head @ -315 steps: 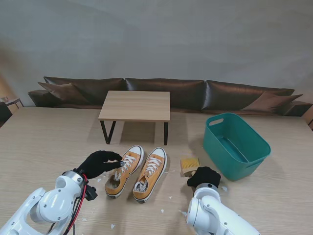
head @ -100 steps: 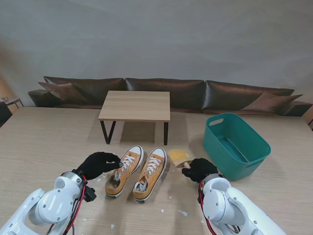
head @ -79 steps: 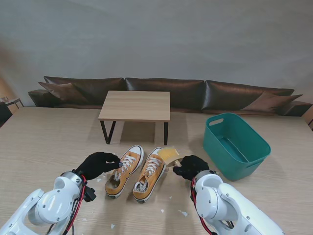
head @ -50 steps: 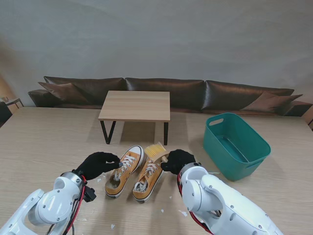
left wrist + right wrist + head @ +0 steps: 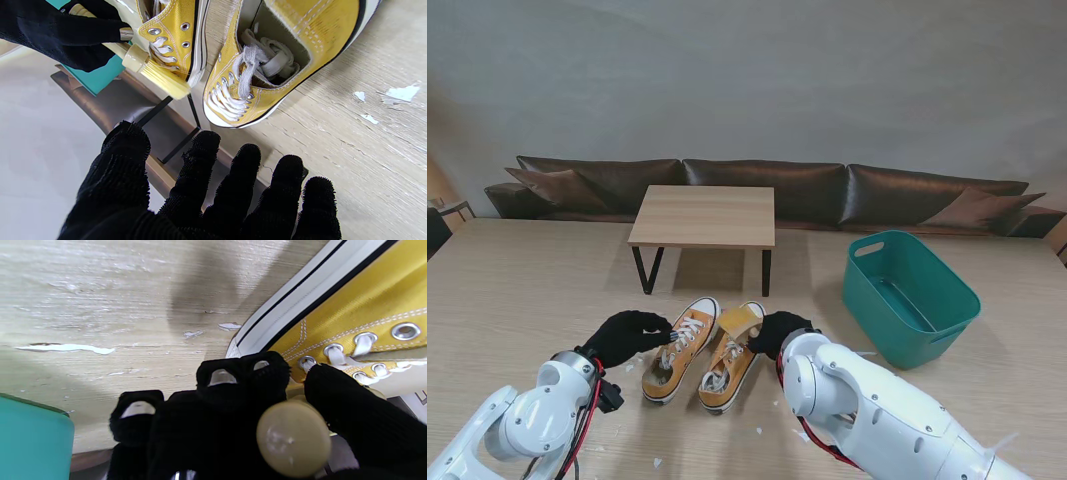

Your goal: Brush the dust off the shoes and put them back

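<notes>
Here the right hand (image 5: 779, 332), closed around the brush (image 5: 740, 320), has its bristles at the toe of the right shoe (image 5: 730, 362), whose long axis runs near-to-far, while the left hand (image 5: 628, 333) rests fingers-spread beside the left shoe (image 5: 679, 347), holding nothing.

I'm seeing matt yellow canvas shoes (image 5: 267, 60) with shiny metal eyelets, a smooth wooden brush (image 5: 146, 66), and fuzzy black knit on my left hand (image 5: 206, 196).
</notes>
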Tool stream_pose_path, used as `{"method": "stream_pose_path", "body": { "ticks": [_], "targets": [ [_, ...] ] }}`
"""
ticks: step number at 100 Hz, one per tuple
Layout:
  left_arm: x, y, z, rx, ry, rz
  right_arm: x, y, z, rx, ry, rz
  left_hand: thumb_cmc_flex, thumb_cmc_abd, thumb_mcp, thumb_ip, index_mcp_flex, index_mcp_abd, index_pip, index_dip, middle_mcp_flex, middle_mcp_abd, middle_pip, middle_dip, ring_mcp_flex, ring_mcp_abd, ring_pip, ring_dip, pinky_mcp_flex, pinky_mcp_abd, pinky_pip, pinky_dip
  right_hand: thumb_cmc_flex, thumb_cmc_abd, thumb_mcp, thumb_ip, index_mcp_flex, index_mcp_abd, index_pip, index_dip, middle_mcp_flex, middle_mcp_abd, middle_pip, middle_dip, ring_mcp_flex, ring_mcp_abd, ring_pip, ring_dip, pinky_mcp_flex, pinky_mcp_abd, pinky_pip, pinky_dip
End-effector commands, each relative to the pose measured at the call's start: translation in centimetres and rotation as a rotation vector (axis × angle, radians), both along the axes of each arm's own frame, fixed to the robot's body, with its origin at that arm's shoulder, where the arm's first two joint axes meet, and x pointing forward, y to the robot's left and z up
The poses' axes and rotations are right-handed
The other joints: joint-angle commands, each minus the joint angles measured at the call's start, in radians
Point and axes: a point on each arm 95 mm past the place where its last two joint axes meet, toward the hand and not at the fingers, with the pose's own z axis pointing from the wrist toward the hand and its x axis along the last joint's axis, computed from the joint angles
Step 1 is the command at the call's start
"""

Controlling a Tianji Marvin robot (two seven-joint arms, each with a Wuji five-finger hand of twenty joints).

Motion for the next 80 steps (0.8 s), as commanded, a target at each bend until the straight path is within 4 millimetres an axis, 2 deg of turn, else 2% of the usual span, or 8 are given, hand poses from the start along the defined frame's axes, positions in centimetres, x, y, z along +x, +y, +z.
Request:
{"method": "stream_pose_path", "body": {
  "ticks": [1, 36, 80],
  "targets": [
    [-0.1, -0.2, -0.1, -0.004, 0.013, -0.01, -0.4, -0.7, -0.8, -0.016, 0.034, 0.001, 0.033, 0.053, -0.021, 0.035, 0.017, 0.014, -0.005, 0.0, -0.001, 0.014, 0.001, 0.008, 0.017, 0.022, 0.013, 0.015, -0.015, 0.015, -0.032, 0.02, 0.049, 0.06, 0.068, 0.011, 0.124, 0.151, 0.015, -0.009, 0.111, 0.06, 0.159, 0.019, -0.043, -0.142, 0.061, -0.004, 0.477, -0.022, 0.242, -0.002],
    [0.0, -0.2, -0.1, -0.005, 0.015, -0.012, -1.4, -3.0, -1.0, -0.036, 0.056, 0.029, 0.035, 0.056, -0.022, 0.035, 0.022, 0.014, -0.003, 0.001, -0.002, 0.015, 0.0, 0.008, 0.017, 0.022, 0.013, 0.016, -0.016, 0.015, -0.032, 0.02, 0.052, 0.063, 0.061, 0.012, 0.123, 0.147, 0.007, -0.009, 0.11, 0.055, 0.155, 0.021, -0.043, -0.149, 0.059, -0.006, 0.477, -0.029, 0.242, -0.01],
    [-0.2, -0.1, -0.1, -0.005, 0.01, -0.008, -1.9, -5.5, 0.5, -0.085, 0.095, 0.116, 0.037, 0.06, -0.025, 0.035, 0.022, 0.015, -0.003, 0.001, 0.0, 0.013, 0.001, 0.008, 0.018, 0.024, 0.013, 0.016, -0.015, 0.016, -0.032, 0.021, 0.057, 0.064, 0.063, 0.011, 0.122, 0.151, -0.004, -0.005, 0.11, 0.06, 0.142, 0.021, -0.043, -0.139, 0.06, -0.013, 0.477, -0.028, 0.242, -0.016]
  ]
}}
